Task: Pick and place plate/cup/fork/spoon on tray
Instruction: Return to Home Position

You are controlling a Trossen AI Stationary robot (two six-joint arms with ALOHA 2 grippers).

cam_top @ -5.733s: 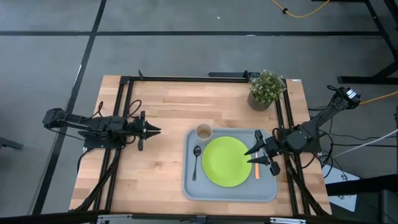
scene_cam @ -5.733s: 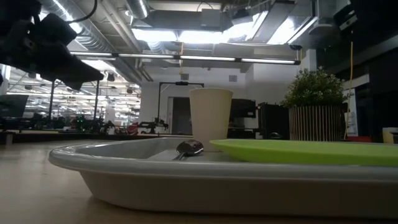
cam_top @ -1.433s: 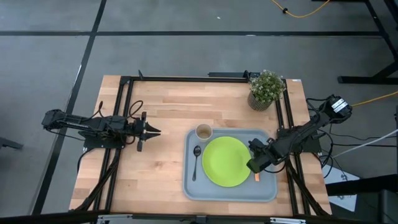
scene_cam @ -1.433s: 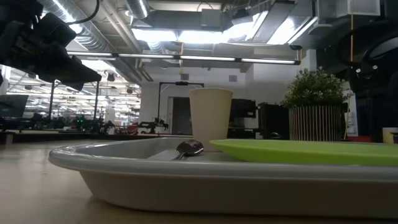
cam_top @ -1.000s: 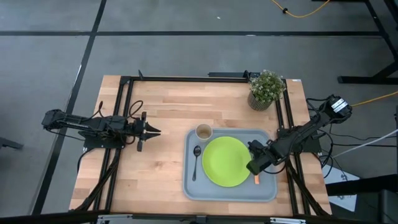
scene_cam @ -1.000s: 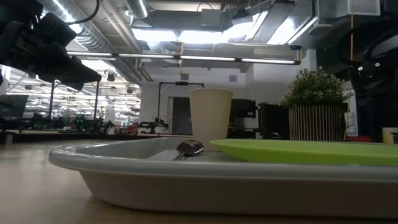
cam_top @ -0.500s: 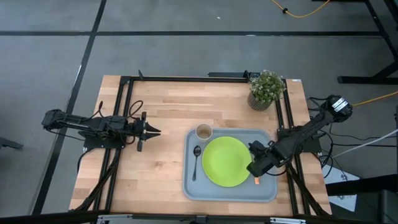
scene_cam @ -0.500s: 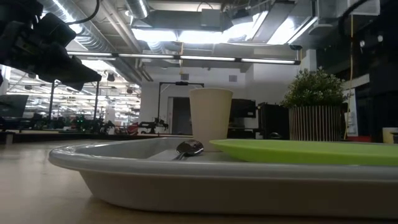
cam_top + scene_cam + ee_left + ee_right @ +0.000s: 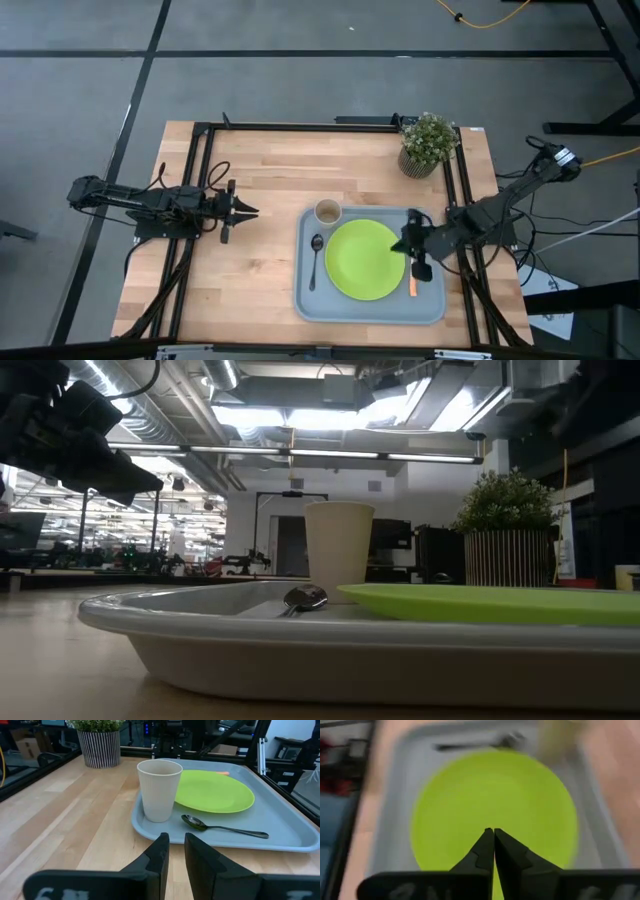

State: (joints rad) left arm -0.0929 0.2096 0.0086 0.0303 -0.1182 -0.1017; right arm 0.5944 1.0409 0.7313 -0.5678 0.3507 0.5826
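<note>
Lying flat on grey-blue tray [image 9: 330, 308]; round lime-green plate [image 9: 365, 260]

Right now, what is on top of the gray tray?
On the tray sit the green plate, the cup, the spoon and the fork. Only the fork's orange handle shows; the right gripper, shut, hangs over its tines and hides them.

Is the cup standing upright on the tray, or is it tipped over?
Upright: the cup stands on its base in the tray, with its open mouth facing up.
</note>
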